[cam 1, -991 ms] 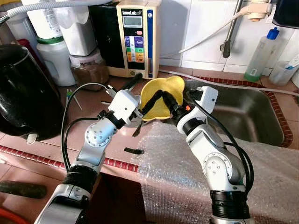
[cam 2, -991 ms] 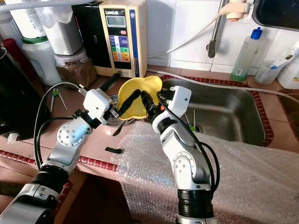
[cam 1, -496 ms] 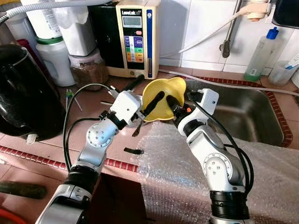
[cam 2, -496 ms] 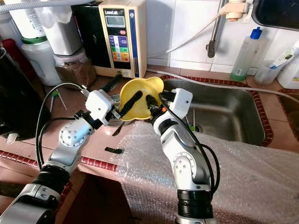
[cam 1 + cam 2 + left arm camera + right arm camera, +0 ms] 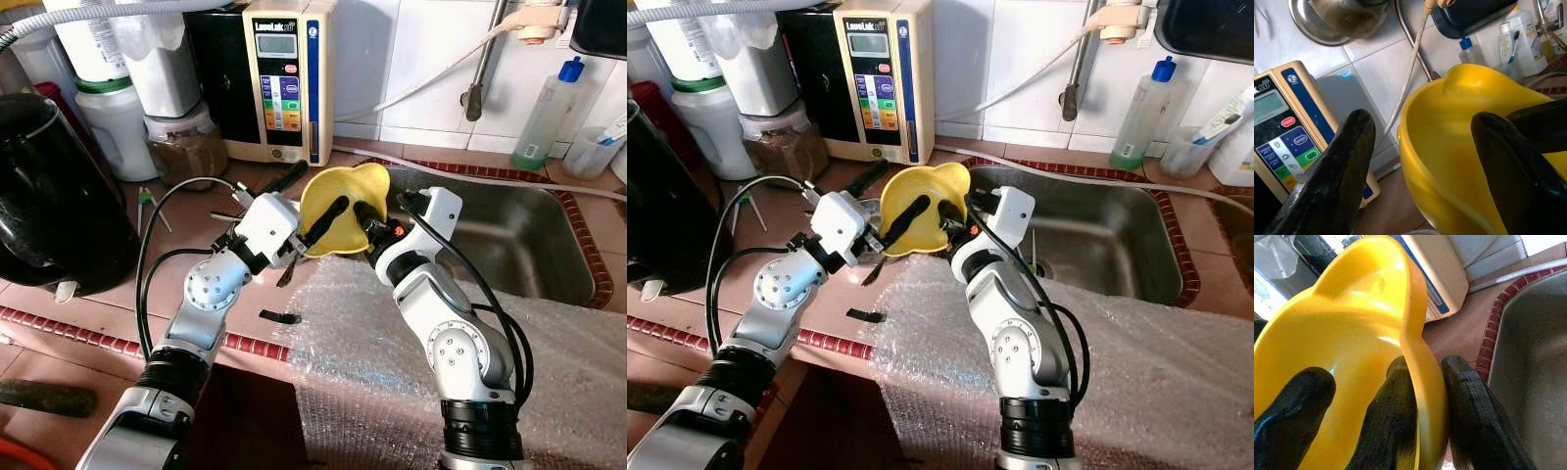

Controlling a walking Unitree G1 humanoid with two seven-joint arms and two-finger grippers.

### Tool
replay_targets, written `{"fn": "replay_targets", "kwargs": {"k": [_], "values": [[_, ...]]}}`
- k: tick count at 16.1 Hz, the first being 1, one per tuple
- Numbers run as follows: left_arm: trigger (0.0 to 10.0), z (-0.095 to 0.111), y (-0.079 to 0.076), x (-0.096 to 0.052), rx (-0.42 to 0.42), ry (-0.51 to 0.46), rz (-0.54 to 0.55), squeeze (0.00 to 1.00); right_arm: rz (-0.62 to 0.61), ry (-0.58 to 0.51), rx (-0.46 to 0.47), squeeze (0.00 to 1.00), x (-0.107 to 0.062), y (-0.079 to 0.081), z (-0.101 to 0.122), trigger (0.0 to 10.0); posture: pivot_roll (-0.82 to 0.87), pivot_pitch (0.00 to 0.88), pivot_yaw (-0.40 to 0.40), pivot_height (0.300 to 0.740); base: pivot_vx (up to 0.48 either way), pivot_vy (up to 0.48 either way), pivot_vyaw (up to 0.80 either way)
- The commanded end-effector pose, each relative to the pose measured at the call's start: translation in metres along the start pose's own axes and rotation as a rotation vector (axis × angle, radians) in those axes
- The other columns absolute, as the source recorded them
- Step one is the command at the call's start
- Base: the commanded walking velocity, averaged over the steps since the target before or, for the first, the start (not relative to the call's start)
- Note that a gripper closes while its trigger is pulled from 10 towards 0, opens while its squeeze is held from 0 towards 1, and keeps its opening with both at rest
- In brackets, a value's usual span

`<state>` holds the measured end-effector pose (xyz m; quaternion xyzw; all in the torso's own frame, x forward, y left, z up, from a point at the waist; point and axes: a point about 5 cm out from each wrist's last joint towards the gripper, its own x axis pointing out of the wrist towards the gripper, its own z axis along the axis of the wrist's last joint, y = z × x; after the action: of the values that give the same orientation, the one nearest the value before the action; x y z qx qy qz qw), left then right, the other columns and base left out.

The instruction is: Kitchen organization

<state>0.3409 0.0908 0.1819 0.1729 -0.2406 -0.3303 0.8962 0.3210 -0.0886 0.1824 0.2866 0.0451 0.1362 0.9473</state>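
Steel sink: the sink (image 5: 549, 245) sits on your far right, sunk into the red-tiled counter (image 5: 118, 299), with bubble wrap (image 5: 372, 372) spread over the near edge.
Machine: a cream water machine (image 5: 289, 78) stands at the far wall, left of the sink.
Yellow bowl: the bowl (image 5: 343, 211) is held up off the counter between your two arms, just left of the sink, tilted on its side.
Right gripper: your right gripper (image 5: 1427, 406) is clamped on the bowl's rim, one finger inside the wall and one outside.
Left gripper: your left gripper (image 5: 1422, 142) stands spread wide, one finger (image 5: 1334, 171) outside the bowl and the other inside it; no squeeze shows.
Handling: it looks like light, stiff, glossy plastic, so expect it to slip and swing from a single rim pinch.
Hold: take the rim opposite the right gripper, close firmly but gently.
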Motion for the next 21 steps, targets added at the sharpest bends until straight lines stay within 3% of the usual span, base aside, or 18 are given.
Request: {"fn": "replay_targets", "kwargs": {"k": [1, 2, 4, 6, 9, 12, 16, 17, 19, 21], "values": [[10.0, 0.014, 0.005, 0.006, -0.014, -0.080, 0.011, 0.36, -0.076, 0.050, 0.008, 0.00, 0.001, -0.012, -0.009, 0.0, 0.03, 0.000, 0.081, 0.740, 0.000, 0.000, 0.00], [10.0, 0.014, 0.005, 0.006, -0.036, -0.080, 0.023, 1.00, -0.081, 0.049, 0.007, 0.00, 0.001, -0.013, -0.009, 0.0, 0.03, 0.000, 0.079, 0.740, 0.000, 0.000, 0.00], [10.0, 0.013, 0.003, 0.006, -0.070, -0.079, 0.006, 1.00, -0.091, 0.042, 0.005, 0.00, 0.001, -0.015, -0.008, 0.0, 0.04, 0.000, 0.078, 0.740, 0.000, 0.000, 0.00], [10.0, 0.010, -0.008, 0.004, -0.126, -0.063, -0.088, 1.00, -0.137, 0.012, -0.027, 0.00, 0.001, -0.020, -0.004, 0.0, 0.03, 0.000, 0.078, 0.740, 0.000, 0.000, 0.00], [10.0, 0.006, -0.008, 0.003, -0.146, -0.030, -0.143, 1.00, -0.217, -0.035, -0.085, 0.00, 0.001, -0.031, 0.004, 0.0, 0.03, 0.000, 0.080, 0.740, 0.000, 0.000, 0.00], [10.0, -0.007, -0.001, -0.004, -0.181, 0.060, -0.189, 1.00, -0.360, -0.085, -0.167, 0.00, -0.007, -0.059, 0.016, 0.0, 0.03, 0.000, 0.079, 0.740, 0.000, 0.000, 0.00], [10.0, -0.024, -0.006, -0.016, -0.240, 0.203, -0.380, 1.00, -0.565, -0.131, -0.241, 0.00, -0.027, -0.107, 0.032, 0.0, 0.03, 0.000, 0.080, 0.740, 0.000, 0.000, 0.00], [10.0, -0.025, -0.007, -0.017, -0.225, 0.212, -0.404, 1.00, -0.612, -0.136, -0.261, 0.00, -0.034, -0.123, 0.036, 0.0, 0.03, 0.000, 0.083, 0.740, 0.000, 0.000, 0.00], [10.0, -0.025, -0.006, -0.017, -0.207, 0.215, -0.403, 1.00, -0.647, -0.134, -0.271, 0.00, -0.040, -0.138, 0.039, 0.0, 0.03, 0.000, 0.086, 0.740, 0.000, 0.000, 0.00], [10.0, -0.026, -0.008, -0.019, -0.233, 0.223, -0.428, 1.00, -0.695, -0.120, -0.310, 0.00, -0.046, -0.161, 0.047, 0.0, 0.03, 0.000, 0.087, 0.740, 0.000, 0.000, 0.00]]}}
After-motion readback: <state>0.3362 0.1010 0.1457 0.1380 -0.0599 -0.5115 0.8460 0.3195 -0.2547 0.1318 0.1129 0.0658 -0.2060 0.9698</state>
